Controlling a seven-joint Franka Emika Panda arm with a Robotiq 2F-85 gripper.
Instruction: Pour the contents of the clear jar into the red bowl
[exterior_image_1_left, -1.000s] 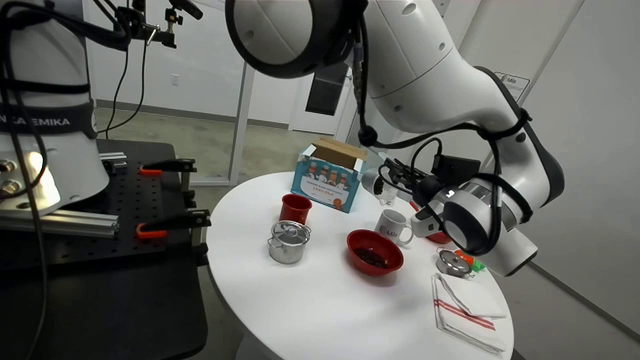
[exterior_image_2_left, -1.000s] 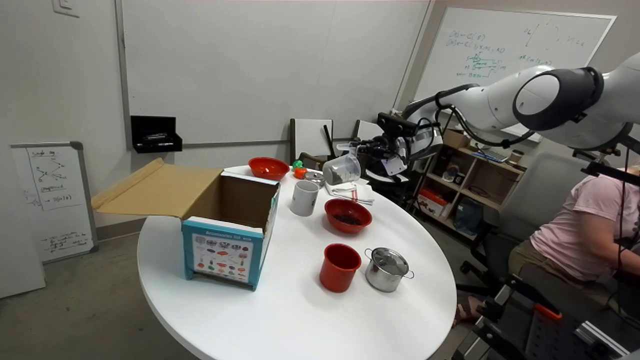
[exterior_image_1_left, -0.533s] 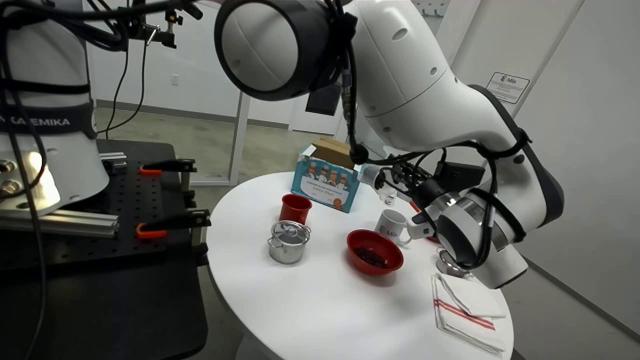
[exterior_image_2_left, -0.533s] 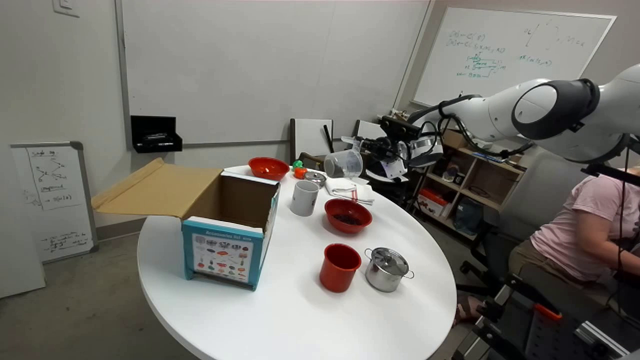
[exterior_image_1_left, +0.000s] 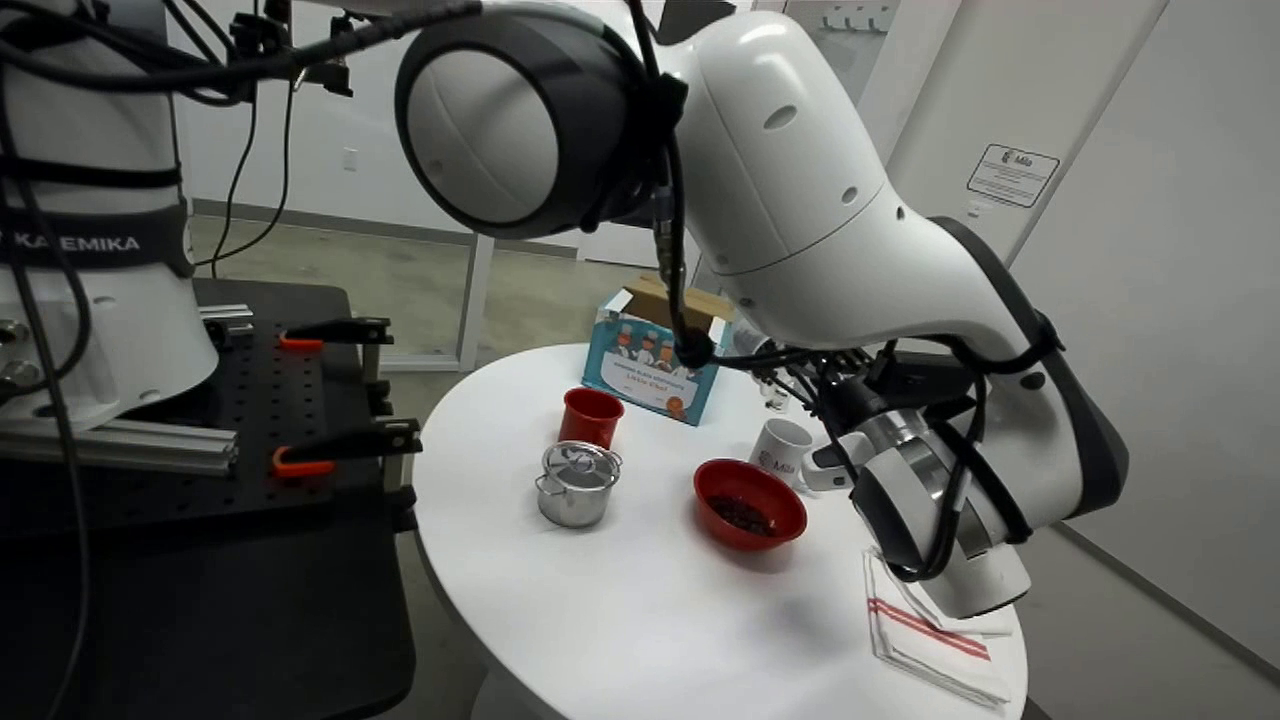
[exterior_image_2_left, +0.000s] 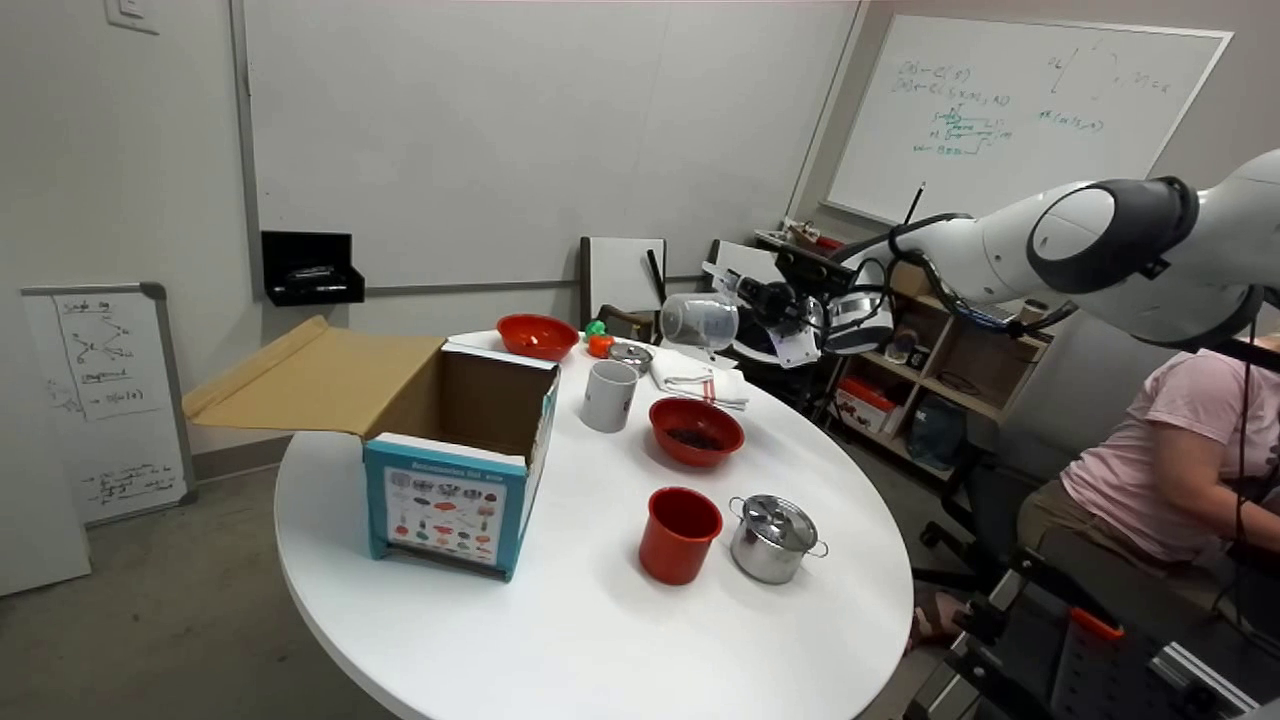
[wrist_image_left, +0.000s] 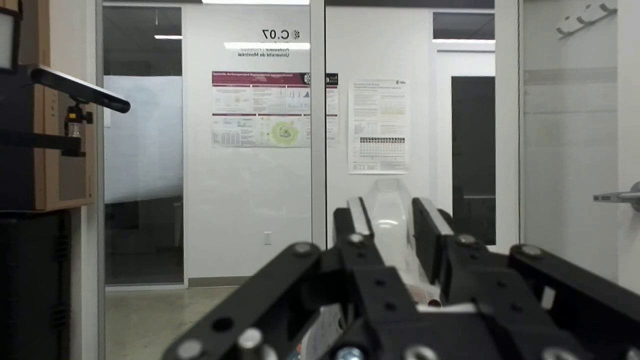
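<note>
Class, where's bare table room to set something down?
Between silver pot, nearer red bowl and striped towel; also between teal box, red cup and table edge. Crowded: pot beside cup, and white mug beside bowl, near the gripper holding the clear jar.

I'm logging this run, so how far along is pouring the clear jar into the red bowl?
Done, by the look of it: the pour, since dark pieces lie in the red bowl and I can make out none in the clear jar.
In hand: the jar, gripped by the tool.
Left: probably setting it down; it's off the white table.
</note>
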